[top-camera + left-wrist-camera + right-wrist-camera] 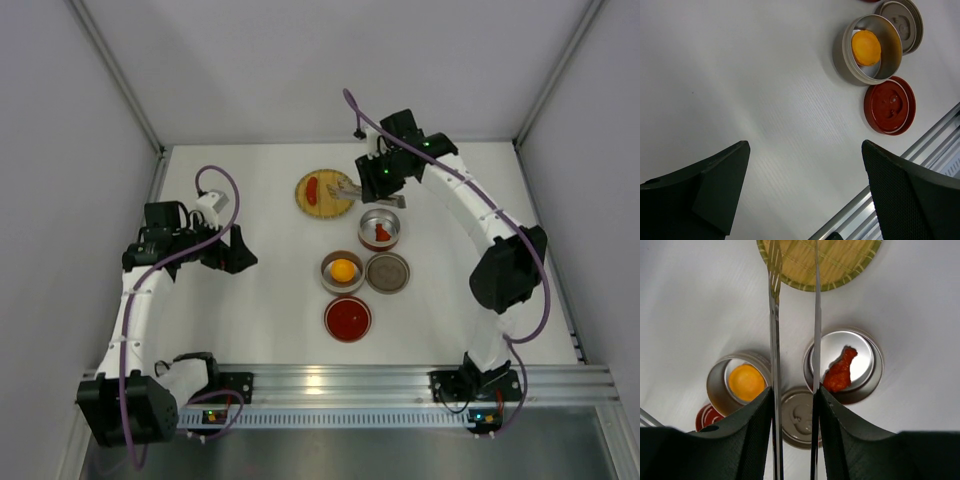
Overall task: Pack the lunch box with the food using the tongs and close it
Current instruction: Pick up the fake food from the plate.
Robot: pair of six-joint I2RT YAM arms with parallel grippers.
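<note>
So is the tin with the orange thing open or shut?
Open: no lid on the tin, the orange piece shows inside, and the red lid lies beside it.

No text, label, brand or number I can read anywhere. Raised marks in the middle of the grey lid [799,416] and the red lid [889,105] are too blurred and small to make out.

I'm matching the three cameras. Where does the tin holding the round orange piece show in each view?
Top external: tin at centre.
Left wrist: tin upper right.
Right wrist: tin lower left, beside the tongs.
Shared landmark: grey lid beside it in all three.
</note>
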